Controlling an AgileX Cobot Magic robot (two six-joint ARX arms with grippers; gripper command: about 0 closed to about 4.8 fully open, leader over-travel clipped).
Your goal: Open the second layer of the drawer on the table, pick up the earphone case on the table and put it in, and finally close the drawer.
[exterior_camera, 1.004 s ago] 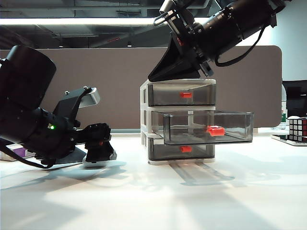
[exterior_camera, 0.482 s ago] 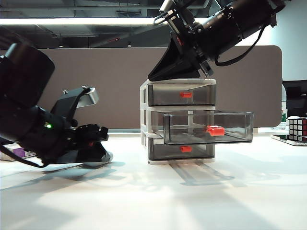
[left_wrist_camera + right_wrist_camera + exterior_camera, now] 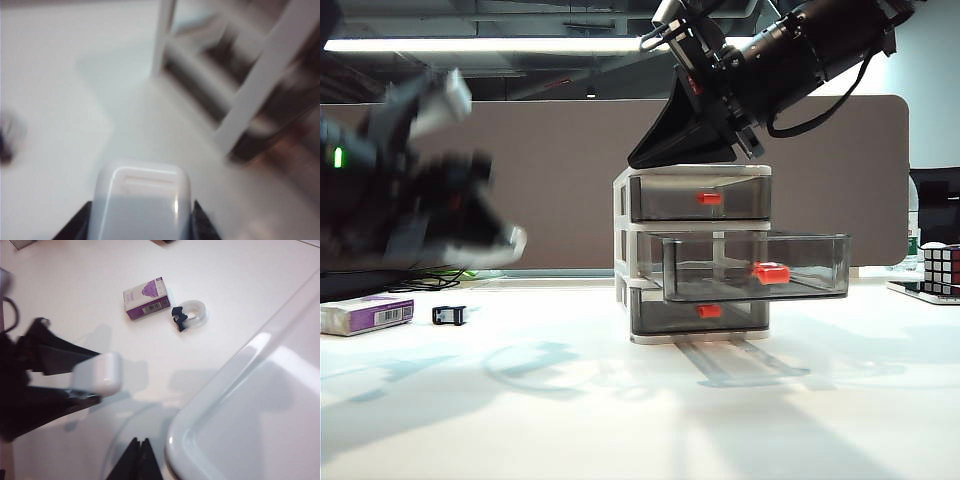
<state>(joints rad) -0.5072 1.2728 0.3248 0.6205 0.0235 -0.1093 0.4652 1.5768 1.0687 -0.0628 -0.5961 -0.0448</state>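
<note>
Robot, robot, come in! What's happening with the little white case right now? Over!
Left end effector shut on case, off the table. Right end effector shut, above the cabinet. Middle drawer open. Path clear.

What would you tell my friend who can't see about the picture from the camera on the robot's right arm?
The left gripper, dark and blurred, holds the white earphone case above the white table. Farther off on the table lie a purple-and-white box and a small black clip. The right gripper's shut fingertips sit beside the drawer's white top.

Left hand [image 3: 505,243] raised on the left, clamped around something; right hand [image 3: 139,450] shut, poised high.
</note>
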